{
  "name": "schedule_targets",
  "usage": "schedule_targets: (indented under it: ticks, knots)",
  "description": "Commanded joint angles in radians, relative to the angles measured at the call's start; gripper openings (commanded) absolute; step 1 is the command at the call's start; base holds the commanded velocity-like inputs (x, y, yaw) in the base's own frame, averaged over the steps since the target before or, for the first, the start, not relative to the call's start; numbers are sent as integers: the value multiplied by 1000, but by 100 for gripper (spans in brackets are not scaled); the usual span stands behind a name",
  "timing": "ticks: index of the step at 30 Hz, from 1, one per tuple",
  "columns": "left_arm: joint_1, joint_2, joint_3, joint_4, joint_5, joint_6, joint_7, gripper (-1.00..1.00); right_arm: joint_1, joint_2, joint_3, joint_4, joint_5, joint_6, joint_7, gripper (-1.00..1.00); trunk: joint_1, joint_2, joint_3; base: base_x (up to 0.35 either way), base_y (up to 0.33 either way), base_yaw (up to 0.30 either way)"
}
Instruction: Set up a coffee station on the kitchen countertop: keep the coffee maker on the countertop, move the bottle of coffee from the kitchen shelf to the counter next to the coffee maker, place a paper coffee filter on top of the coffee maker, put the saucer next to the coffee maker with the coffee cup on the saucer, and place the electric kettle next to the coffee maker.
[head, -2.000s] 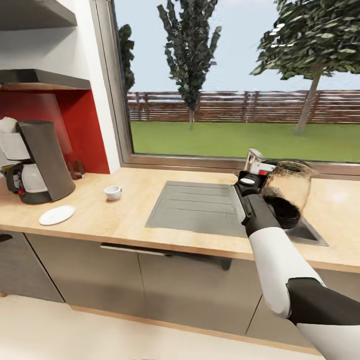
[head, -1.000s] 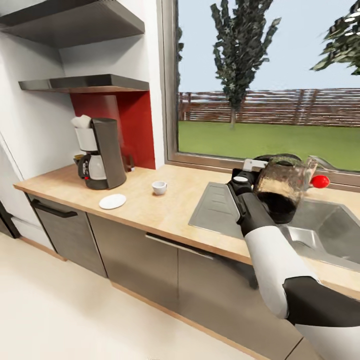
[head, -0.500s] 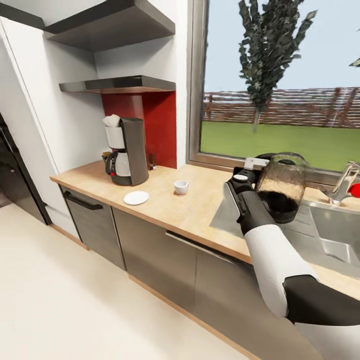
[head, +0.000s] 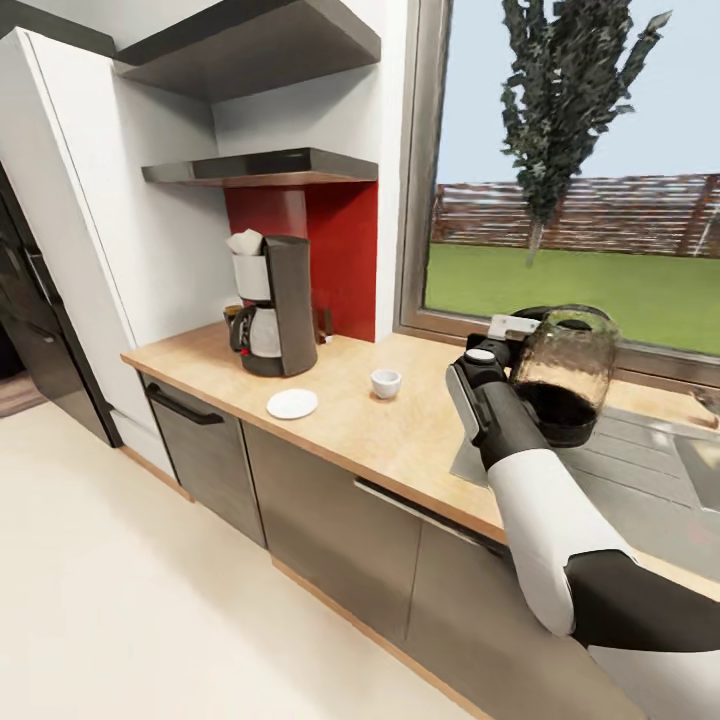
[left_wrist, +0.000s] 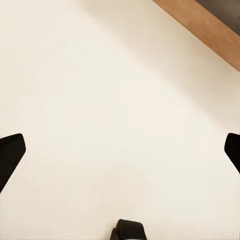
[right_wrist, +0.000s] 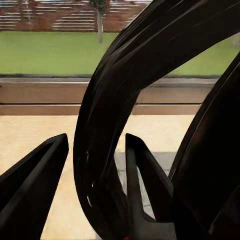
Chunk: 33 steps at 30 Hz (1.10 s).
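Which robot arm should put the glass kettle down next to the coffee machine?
Probably the right. The right gripper already has its fingers around the electric kettle's black handle, holding it above the kitchen countertop. The left gripper is open over the floor, holding nothing. The coffee maker stands further along the counter.

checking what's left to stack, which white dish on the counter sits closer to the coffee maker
The flat round white saucer, just in front of the black drip coffee maker; the small white cup stands farther toward the window.

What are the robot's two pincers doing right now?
Left pincer: open, holding nothing.
Right pincer: closed on the electric kettle handle.
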Motion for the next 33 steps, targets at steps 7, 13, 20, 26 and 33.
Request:
schedule_targets:
  ticks: [7, 13, 20, 26, 33]
  knots:
    - [0, 1, -2, 0, 10, -1, -5, 100, -1, 0, 3, -1, 2, 7, -4, -100, 0, -1, -1, 116, 93, 1]
    - [0, 1, 0, 0, 10, 0, -5, 100, -1, 0, 3, -1, 2, 7, -4, -100, 0, -1, -1, 207, 186, 0]
    - [0, 1, 9, 1, 10, 0, -5, 100, -1, 0, 3, -1, 2, 6, -5, -100, 0, -1, -1, 96, 56, 0]
    - [0, 1, 10, 1, 10, 0, -5, 100, -1, 0, 3, -1, 2, 6, -4, -100, 0, -1, -1, 102, 1, 0]
    - [0, 1, 10, 1, 10, 0, -5, 100, -1, 0, 3, -1, 2, 6, -4, -100, 0, -1, -1, 123, 0, 0]
